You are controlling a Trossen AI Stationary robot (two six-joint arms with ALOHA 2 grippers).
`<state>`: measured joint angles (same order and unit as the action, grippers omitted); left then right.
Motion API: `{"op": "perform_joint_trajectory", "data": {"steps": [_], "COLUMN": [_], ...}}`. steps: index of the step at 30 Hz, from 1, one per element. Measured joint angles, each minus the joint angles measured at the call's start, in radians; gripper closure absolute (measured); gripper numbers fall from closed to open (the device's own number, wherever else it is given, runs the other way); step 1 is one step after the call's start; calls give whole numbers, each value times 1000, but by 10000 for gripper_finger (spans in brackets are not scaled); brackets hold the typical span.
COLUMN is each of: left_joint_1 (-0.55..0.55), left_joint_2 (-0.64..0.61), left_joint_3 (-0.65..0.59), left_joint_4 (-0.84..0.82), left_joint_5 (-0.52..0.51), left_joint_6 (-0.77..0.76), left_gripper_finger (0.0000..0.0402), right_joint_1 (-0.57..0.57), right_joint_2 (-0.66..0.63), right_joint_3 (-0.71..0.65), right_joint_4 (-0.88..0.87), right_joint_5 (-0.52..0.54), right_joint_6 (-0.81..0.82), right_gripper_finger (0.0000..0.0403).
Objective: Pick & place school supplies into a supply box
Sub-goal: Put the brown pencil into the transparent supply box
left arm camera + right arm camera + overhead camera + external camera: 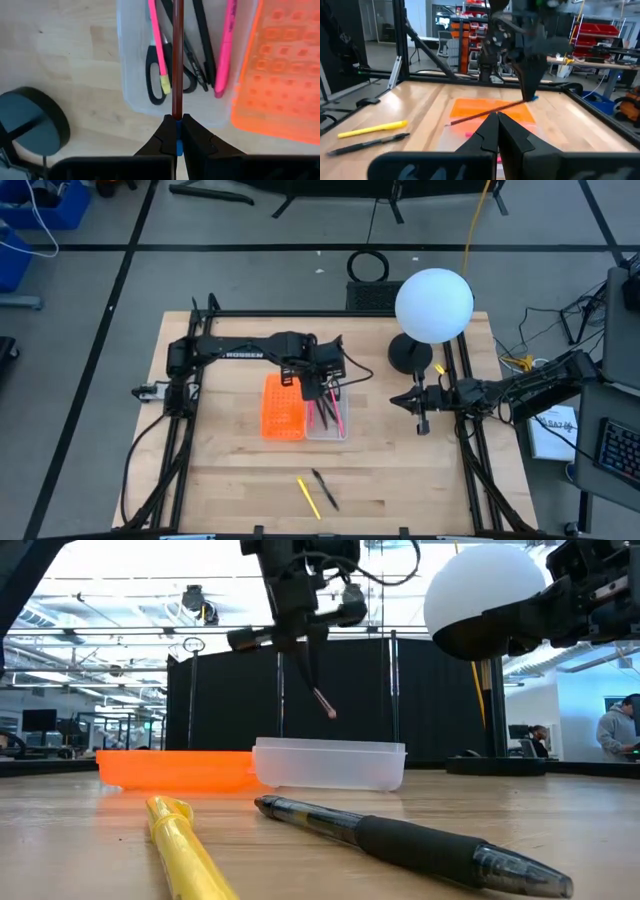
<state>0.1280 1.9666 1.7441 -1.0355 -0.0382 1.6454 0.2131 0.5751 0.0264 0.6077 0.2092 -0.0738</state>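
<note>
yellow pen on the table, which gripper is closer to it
Left. The left gripper hangs over the clear tray, up-table from the yellow pen, shut on a dark pencil. The right gripper waits farther off, near the right rail.

Pale matt wood table [400, 470], translucent frosted plastic tray [330, 764], orange plastic panel [282, 408]

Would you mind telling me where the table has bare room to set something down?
Free: the wood left of the orange panel, and the stretch between the clear tray and the right tool. Crowded: the tray itself, under the left tool, and the front, where the yellow pen and black pen lie.
</note>
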Motion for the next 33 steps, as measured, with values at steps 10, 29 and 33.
{"op": "perform_joint_trajectory", "data": {"steps": [10, 29, 33], "left_joint_1": [51, 96, 95], "left_joint_2": [11, 11, 11], "left_joint_3": [-156, -297, -297], "left_joint_4": [169, 292, 302], "left_joint_5": [13, 71, 48], "left_joint_6": [69, 34, -31], "left_gripper_finger": [390, 359, 331], "right_joint_1": [0, 0, 0], "right_joint_2": [2, 2, 2], "right_joint_3": [0, 0, 0], "right_joint_4": [1, -23, -23], "right_joint_5": [0, -1, -1], "right_joint_6": [-19, 35, 35], "right_gripper_finger": [403, 403, 403]}}
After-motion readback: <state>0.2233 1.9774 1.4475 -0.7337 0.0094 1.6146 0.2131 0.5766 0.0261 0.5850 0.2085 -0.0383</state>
